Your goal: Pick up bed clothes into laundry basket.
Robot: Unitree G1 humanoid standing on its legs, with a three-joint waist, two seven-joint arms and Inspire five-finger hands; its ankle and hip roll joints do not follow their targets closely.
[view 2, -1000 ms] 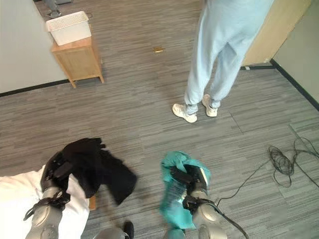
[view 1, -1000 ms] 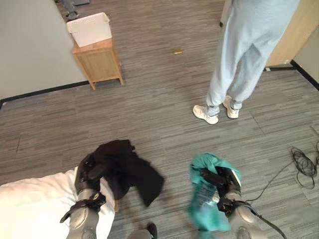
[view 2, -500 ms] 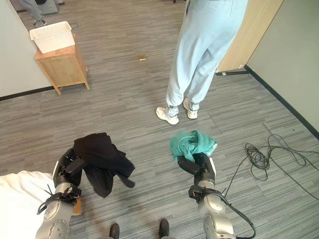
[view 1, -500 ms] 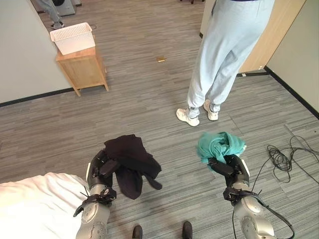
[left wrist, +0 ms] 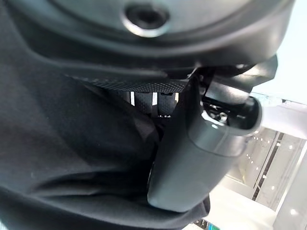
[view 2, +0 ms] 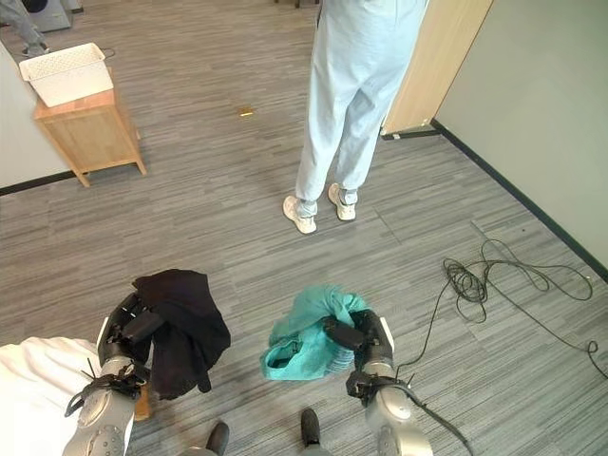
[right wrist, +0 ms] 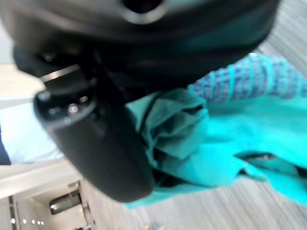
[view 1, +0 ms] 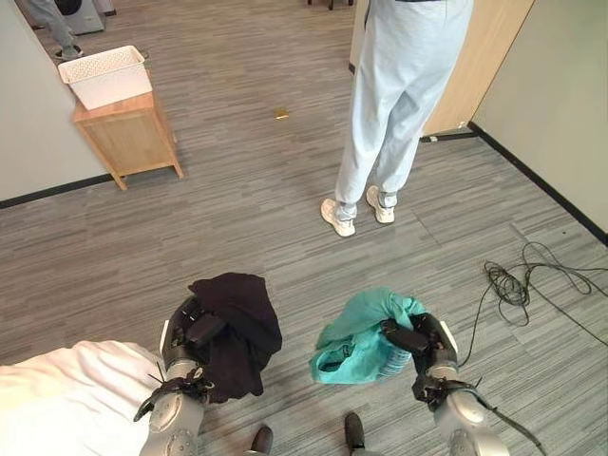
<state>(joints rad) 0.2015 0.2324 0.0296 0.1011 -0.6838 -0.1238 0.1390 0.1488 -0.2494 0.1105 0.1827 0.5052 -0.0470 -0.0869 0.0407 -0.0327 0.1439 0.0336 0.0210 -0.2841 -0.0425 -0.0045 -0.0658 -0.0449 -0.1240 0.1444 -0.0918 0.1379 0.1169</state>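
Observation:
My left hand [view 1: 186,334] is shut on a black garment [view 1: 237,328] that drapes down over it; the wrist view shows the thumb [left wrist: 192,158] pressed into the black cloth [left wrist: 62,143]. My right hand [view 1: 423,340] is shut on a teal garment [view 1: 361,337] hanging to its left, with the teal cloth [right wrist: 216,143] bunched beside its thumb [right wrist: 96,143]. A white laundry basket [view 1: 103,76] stands on a small wooden table [view 1: 128,138] far off at the upper left. Both hands are held low in front of me, above the grey floor.
A person in light grey trousers and white shoes [view 1: 353,214] stands ahead, between me and a wooden door [view 1: 480,57]. White bedding [view 1: 66,399] lies at the lower left. A black cable coil [view 1: 518,280] lies on the floor at right. A small yellow object [view 1: 281,114] lies far ahead.
The camera has swung to the right, so the basket and person sit further left in view. The teal garment has dropped from a raised bunch to hang beside my right hand. Both hands keep their hold.

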